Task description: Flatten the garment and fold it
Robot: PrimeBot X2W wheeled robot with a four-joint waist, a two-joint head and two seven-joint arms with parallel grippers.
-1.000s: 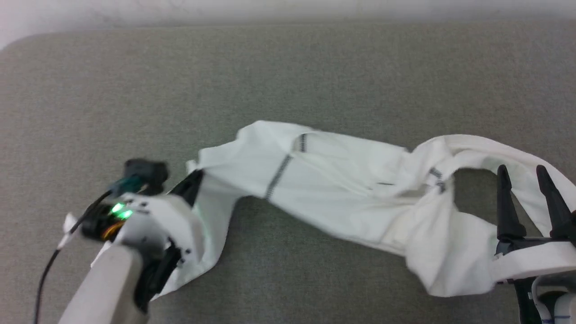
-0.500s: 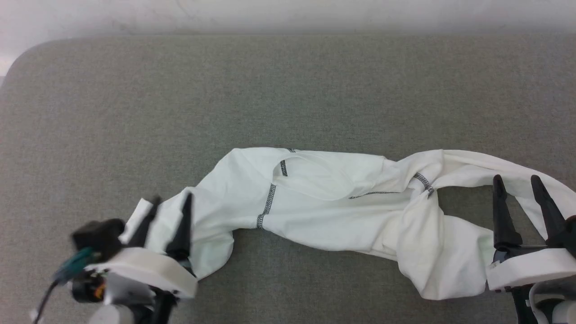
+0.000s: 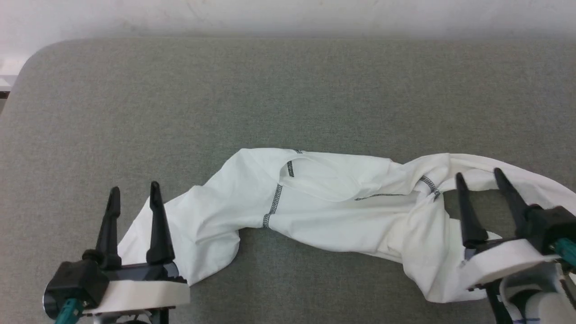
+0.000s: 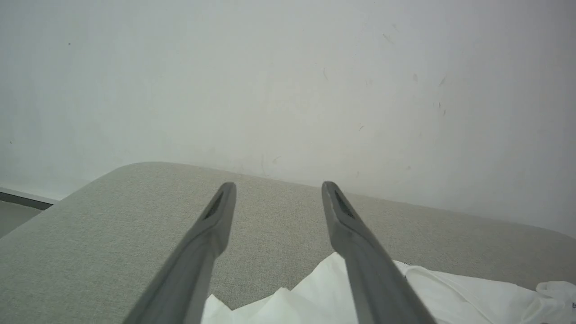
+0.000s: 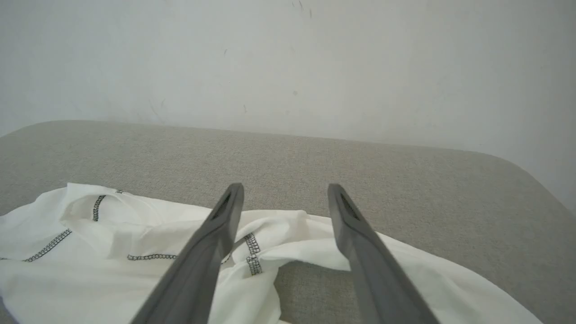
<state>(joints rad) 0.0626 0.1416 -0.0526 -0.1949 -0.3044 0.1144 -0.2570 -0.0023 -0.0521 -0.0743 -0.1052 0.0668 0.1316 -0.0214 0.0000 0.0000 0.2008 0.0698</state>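
The white garment [image 3: 333, 198] lies crumpled in a long band across the grey cushion, its grey stitching and neck opening facing up; it also shows as the garment [image 5: 112, 252] and the garment [image 4: 450, 297]. My left gripper [image 3: 133, 192] stands open at the lower left, above the garment's left end, holding nothing. At the lower right my right gripper [image 3: 479, 176] is open too, hovering over the garment's twisted right part. In the wrist views the left gripper [image 4: 278, 188] and right gripper [image 5: 284, 189] show bare fingers with a wide gap.
The grey fabric surface [image 3: 270, 90] stretches far back to a pale wall [image 3: 288, 13]. Its rounded left corner [image 3: 27, 63] shows at the upper left, with floor beyond.
My left gripper has let go of the garment's left end, swung to point forward and now stands open. The garment settled back, still crumpled. My right gripper shifted a little left.
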